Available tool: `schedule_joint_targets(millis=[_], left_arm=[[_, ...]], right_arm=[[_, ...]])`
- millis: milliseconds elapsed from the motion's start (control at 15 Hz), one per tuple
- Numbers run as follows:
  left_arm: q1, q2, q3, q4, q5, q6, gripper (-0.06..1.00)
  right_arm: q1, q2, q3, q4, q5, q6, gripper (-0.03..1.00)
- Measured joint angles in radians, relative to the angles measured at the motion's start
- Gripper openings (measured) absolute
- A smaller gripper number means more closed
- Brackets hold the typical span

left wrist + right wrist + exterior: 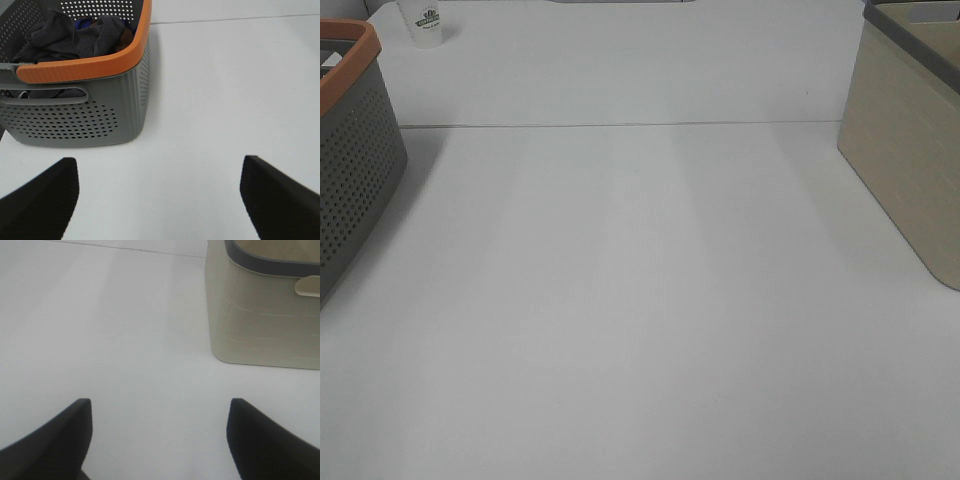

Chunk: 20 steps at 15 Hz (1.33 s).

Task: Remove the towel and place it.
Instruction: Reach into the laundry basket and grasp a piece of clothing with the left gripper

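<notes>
cut by the high view's left edge: grey perforated plastic basket with orange rim (355, 160). cut by its right edge: beige plastic basket with dark grey rim (910, 170). too small to read: green print on small white cup (423, 22). partly hidden behind the orange rim, tangled with other cloth: dark charcoal-grey terry towel (65, 37). cropped by wrist pictures' edges: black fingers (40, 200) of left gripper (160, 200) and right gripper (160, 440).

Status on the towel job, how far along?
Done: nothing yet. The towel lies crumpled in the grey basket. In hand: nothing. The left hand and right hand are open and empty. Left: grasp it, lift it out, place it, possibly in the beige basket.
</notes>
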Motion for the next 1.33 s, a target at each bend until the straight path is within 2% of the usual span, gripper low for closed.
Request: schedule_joint_targets(millis=[733, 1333], left_arm=[[0.000, 0.000, 0.000, -0.006, 0.000, 0.000, 0.82], [0.000, 0.000, 0.000, -0.007, 0.000, -0.042, 0.82]], right_arm=[[0.000, 0.000, 0.000, 0.000, 0.000, 0.000, 0.74], [0.000, 0.000, 0.000, 0.000, 0.000, 0.000, 0.74]])
